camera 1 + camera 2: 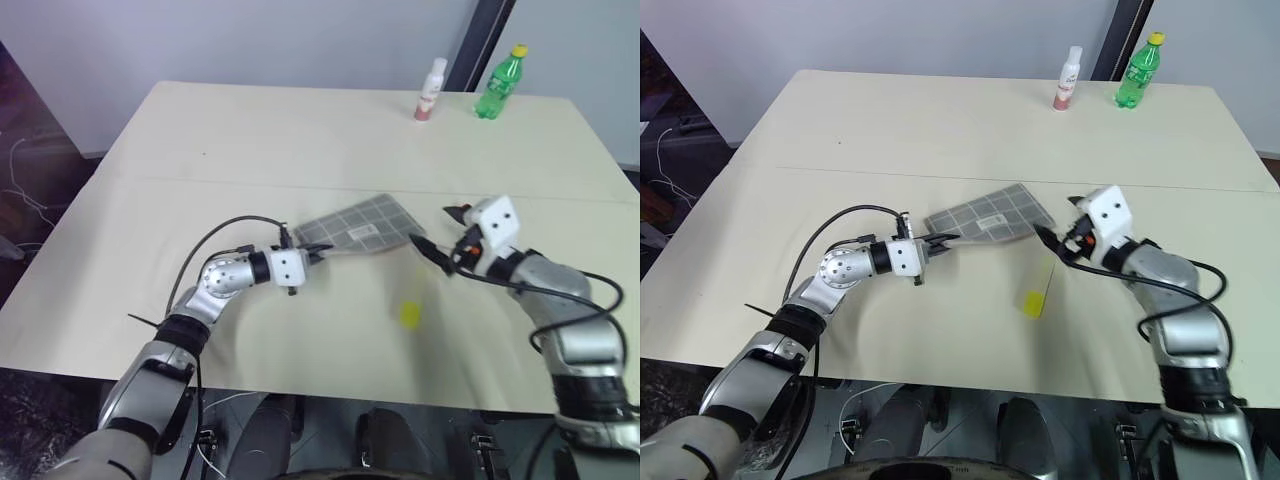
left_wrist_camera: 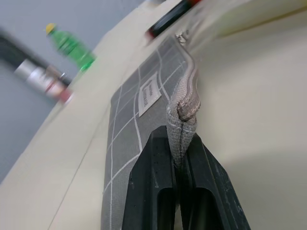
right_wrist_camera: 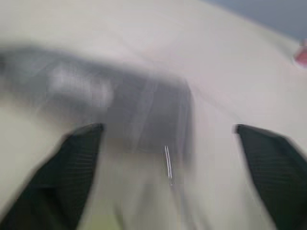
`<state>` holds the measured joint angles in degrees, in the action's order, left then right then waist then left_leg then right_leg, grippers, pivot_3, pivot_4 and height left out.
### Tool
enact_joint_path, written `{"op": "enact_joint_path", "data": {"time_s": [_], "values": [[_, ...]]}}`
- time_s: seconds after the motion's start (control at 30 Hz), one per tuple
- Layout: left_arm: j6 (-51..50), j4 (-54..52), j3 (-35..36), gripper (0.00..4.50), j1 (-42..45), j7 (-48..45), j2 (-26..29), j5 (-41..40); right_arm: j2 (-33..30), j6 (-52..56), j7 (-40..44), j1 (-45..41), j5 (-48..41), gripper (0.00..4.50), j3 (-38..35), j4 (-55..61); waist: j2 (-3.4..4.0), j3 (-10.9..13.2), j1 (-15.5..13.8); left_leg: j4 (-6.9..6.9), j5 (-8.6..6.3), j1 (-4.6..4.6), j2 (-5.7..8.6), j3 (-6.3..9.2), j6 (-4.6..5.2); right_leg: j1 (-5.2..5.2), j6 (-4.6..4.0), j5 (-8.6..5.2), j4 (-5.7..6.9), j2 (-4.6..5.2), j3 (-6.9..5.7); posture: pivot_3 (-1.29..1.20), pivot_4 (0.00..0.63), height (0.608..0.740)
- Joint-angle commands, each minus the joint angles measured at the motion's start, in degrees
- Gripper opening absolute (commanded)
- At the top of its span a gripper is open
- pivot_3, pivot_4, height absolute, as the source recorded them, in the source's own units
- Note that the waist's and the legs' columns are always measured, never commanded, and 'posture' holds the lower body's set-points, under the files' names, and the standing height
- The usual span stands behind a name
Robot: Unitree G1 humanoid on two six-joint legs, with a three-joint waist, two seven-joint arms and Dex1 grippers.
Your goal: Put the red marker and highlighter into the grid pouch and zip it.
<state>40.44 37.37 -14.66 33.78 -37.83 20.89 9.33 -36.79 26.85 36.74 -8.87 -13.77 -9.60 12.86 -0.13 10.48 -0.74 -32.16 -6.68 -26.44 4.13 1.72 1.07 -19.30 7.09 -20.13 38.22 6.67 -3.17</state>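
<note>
Left claw: both fingers pressed together on the near corner of the grid pouch, pinching the zip-seam end. I judge this grip is there to anchor the fabric so the pouch does not slide while it is filled or zipped.

Right claw: fingers spread wide, nothing between them; it hangs just off the pouch's far end, above the worktop.

Grid pouch: grey with light grid lines and a small white label, lying flat near the middle of the worktop, its near corner lifted a little by my left claw. In the left wrist view the seam beside my fingers looks closed up; whether the far end is zipped I cannot tell.

Pouch contents: not visible. I cannot tell whether anything is inside.

Highlighter: pale yellow, lying loose on the worktop, near the pouch but apart from it, below my right claw. It is outside the pouch, so that part of the task looks undone.

Red marker: a red and black stick beyond the pouch's far end in the left wrist view, blurred. I take it for the marker; whether it rests on the worktop or in the pouch mouth I cannot tell.

Green bottle: upright at the far edge of the worktop, well apart from the work.

White spray bottle: upright beside the green bottle.

Next need, as I judge it: my free right claw to grip the zip edge beside my left claw while the left holds the pouch.
</note>
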Motion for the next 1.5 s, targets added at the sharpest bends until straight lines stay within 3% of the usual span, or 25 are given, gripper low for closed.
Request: {"op": "enact_joint_path", "data": {"time_s": [0.03, 0.3, 0.5, 0.57, 0.8, 1.17, 1.5], "values": [[-2.1, -3.5, 1.4, 0.00, -0.8, 2.0, -0.8, -1.5, 0.2, 0.8, -1.1, 0.3, -0.1, 4.45, -0.2, 2.0, 0.03, 0.0, 0.3, 0.00, 0.00, 0.01, -0.01, -0.01, 0.00, -0.02, 0.00, 0.00, 0.00, 0.01, 0.01, 0.00, 0.150, 0.740], [-3.3, -5.3, 0.1, 0.00, -1.4, 3.0, -2.3, 0.3, 5.7, 3.9, -7.7, -8.1, 2.3, 4.45, 2.8, -8.5, 0.04, 0.0, 0.1, -0.01, 0.02, 0.00, 0.00, -0.02, 0.00, -0.02, 0.00, 0.00, 0.01, 0.00, 0.00, 0.00, 0.150, 0.740], [-3.2, -5.0, 0.2, 0.00, -0.5, 3.8, -2.4, 0.8, 6.9, 6.9, -7.9, -12.9, 3.0, 4.45, 5.1, -14.9, 0.04, 0.0, 0.0, -0.01, 0.03, -0.02, 0.04, -0.03, 0.02, -0.01, 0.01, 0.00, 0.01, -0.06, -0.02, 0.00, 0.150, 0.740], [-3.1, -5.0, 0.2, 0.00, -0.3, 4.0, -2.3, 0.8, 8.0, 7.4, -8.8, -14.6, 2.6, 3.69, 4.8, -17.3, 0.04, 0.0, 0.1, -0.01, 0.08, -0.02, 0.04, -0.03, 0.10, -0.01, 0.01, 0.00, 0.01, -0.07, -0.02, 0.00, 0.150, 0.740], [-2.9, -5.6, 0.4, 0.00, -1.1, 4.2, -1.9, 0.8, 9.3, 4.7, -7.5, -15.4, 3.8, 0.04, 7.8, -16.9, 0.05, 0.0, 0.1, 0.00, 0.09, -0.01, 0.01, -0.02, 0.11, -0.04, 0.01, 0.00, 0.03, -0.13, -0.01, 0.00, 0.150, 0.740], [-4.3, -4.2, -0.4, 0.00, 1.0, 6.8, -4.1, 2.6, 2.3, -8.1, 6.3, -14.6, 11.0, 0.04, 22.6, -3.3, 0.05, 0.0, 0.0, 0.00, 0.02, -0.03, 0.02, -0.01, 0.00, -0.05, 0.01, 0.00, 0.02, -0.13, -0.01, 0.00, 0.150, 0.740], [-3.6, -1.9, -1.3, 0.00, 2.7, 7.7, -5.0, 4.5, 0.3, -18.8, 16.5, -17.3, 13.1, 0.04, 27.5, 0.7, 0.04, 0.0, 0.0, -0.01, 0.02, -0.03, 0.01, -0.01, 0.00, -0.04, 0.01, 0.00, 0.02, -0.13, -0.03, 0.00, 0.150, 0.740]]}}
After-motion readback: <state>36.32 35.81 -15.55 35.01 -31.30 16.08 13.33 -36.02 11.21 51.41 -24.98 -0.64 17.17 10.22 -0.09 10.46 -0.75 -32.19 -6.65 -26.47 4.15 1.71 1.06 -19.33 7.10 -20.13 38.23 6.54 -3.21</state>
